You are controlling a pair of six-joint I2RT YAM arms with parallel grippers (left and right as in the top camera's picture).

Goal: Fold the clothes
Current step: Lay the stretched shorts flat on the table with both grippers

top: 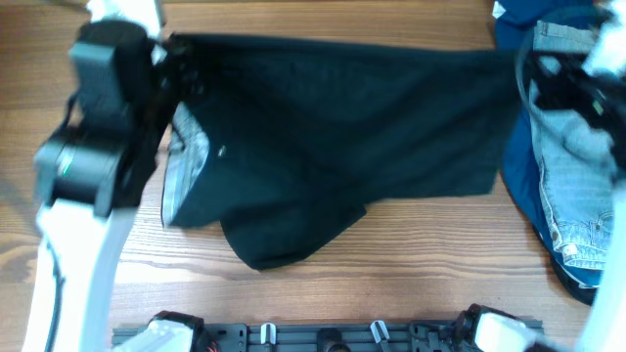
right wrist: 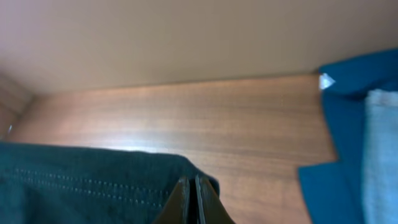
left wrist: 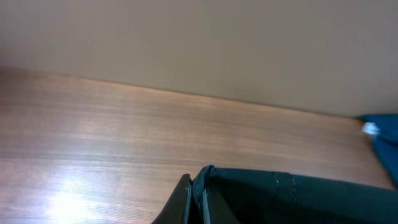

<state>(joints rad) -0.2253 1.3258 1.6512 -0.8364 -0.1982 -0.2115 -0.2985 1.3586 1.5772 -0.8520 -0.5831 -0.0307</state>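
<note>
The black shorts (top: 333, 127) hang stretched between my two grippers over the wooden table, the lower part draped down with a pale grey pocket lining (top: 186, 166) showing at the left. My left gripper (top: 176, 51) is shut on the garment's top left corner; in the left wrist view its fingers (left wrist: 198, 193) pinch the black hem (left wrist: 292, 193). My right gripper (top: 523, 59) is shut on the top right corner; in the right wrist view its fingers (right wrist: 193, 196) clamp the stitched black edge (right wrist: 87, 180).
Light-blue denim jeans (top: 577, 186) lie on a dark blue cloth (top: 518, 176) at the right edge of the table, also seen in the right wrist view (right wrist: 354, 149). Bare wooden table (top: 440, 254) shows in front. A black rail (top: 323, 337) runs along the front edge.
</note>
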